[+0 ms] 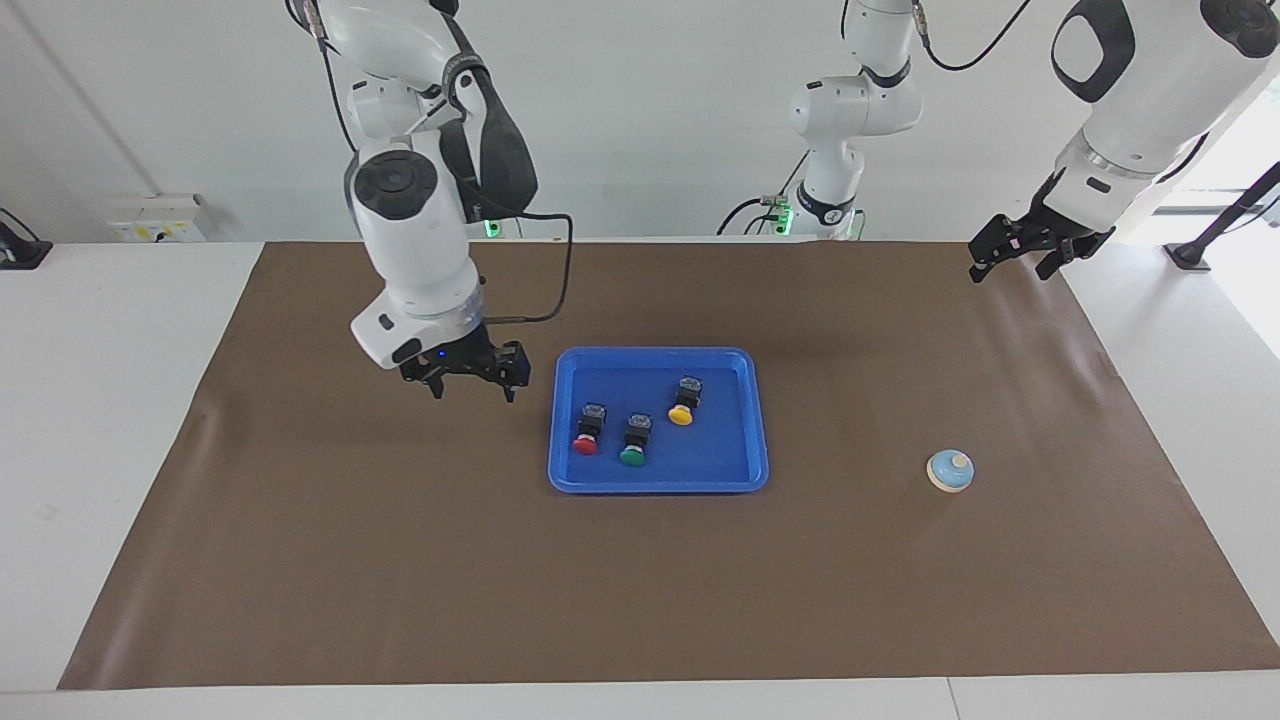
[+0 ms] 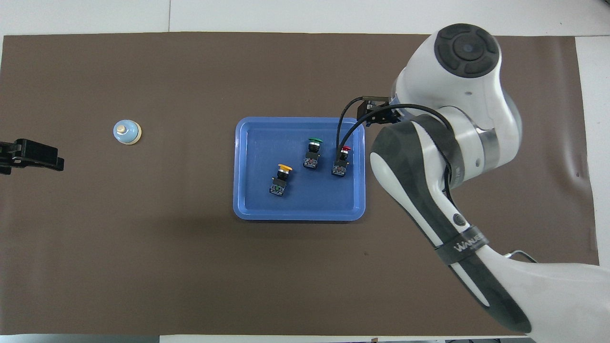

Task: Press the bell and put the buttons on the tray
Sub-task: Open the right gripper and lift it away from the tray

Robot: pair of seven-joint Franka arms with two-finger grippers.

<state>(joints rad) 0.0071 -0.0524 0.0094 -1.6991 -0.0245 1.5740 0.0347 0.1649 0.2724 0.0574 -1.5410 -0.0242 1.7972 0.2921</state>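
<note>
The blue tray (image 1: 722, 450) (image 2: 257, 193) lies mid-mat and holds three buttons. The red button (image 1: 587, 432) (image 2: 341, 162) and the green button (image 1: 635, 441) (image 2: 312, 153) lie side by side, the yellow button (image 1: 683, 402) (image 2: 281, 180) a little apart. My right gripper (image 1: 468, 386) hangs open and empty over the bare mat, beside the tray toward the right arm's end; from overhead its wrist hides most of it. The light-blue bell (image 1: 950, 471) (image 2: 127, 132) stands on the mat toward the left arm's end. My left gripper (image 1: 1020, 258) (image 2: 29, 157) waits open and empty over the mat's edge there.
A brown mat (image 1: 400, 560) covers most of the white table (image 1: 100, 400). The right arm's forearm (image 2: 429, 190) stretches over the mat beside the tray. A black cable loops from its wrist over the tray's corner.
</note>
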